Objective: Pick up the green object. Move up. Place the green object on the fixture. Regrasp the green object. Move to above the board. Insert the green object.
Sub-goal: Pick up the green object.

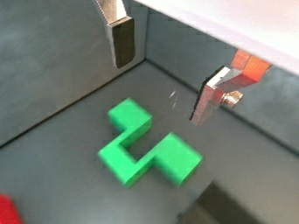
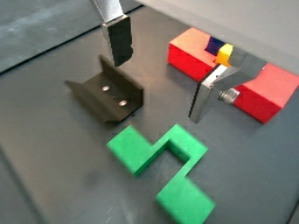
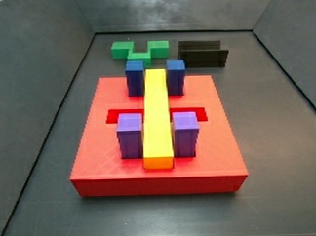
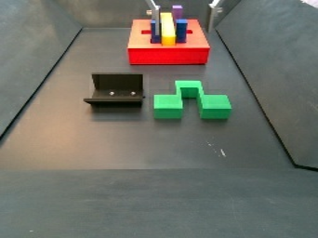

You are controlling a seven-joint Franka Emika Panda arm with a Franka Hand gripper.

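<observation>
The green object (image 1: 146, 144) (image 2: 163, 157) lies flat on the dark floor, with the fixture (image 2: 107, 92) (image 4: 114, 91) next to it. In both side views the green object (image 3: 141, 50) (image 4: 191, 100) sits beside the fixture (image 3: 203, 52). My gripper (image 1: 162, 87) (image 2: 159, 86) hangs open well above the floor, over the green object. Nothing is between its fingers (image 2: 117, 44). The board (image 3: 155, 149) is a red slab with a yellow bar, blue blocks and purple blocks.
Grey walls (image 3: 68, 74) enclose the floor on both sides and at the back. A silver finger tip (image 4: 214, 5) shows at the upper edge of a side view. A light surface close by is part of the gripper.
</observation>
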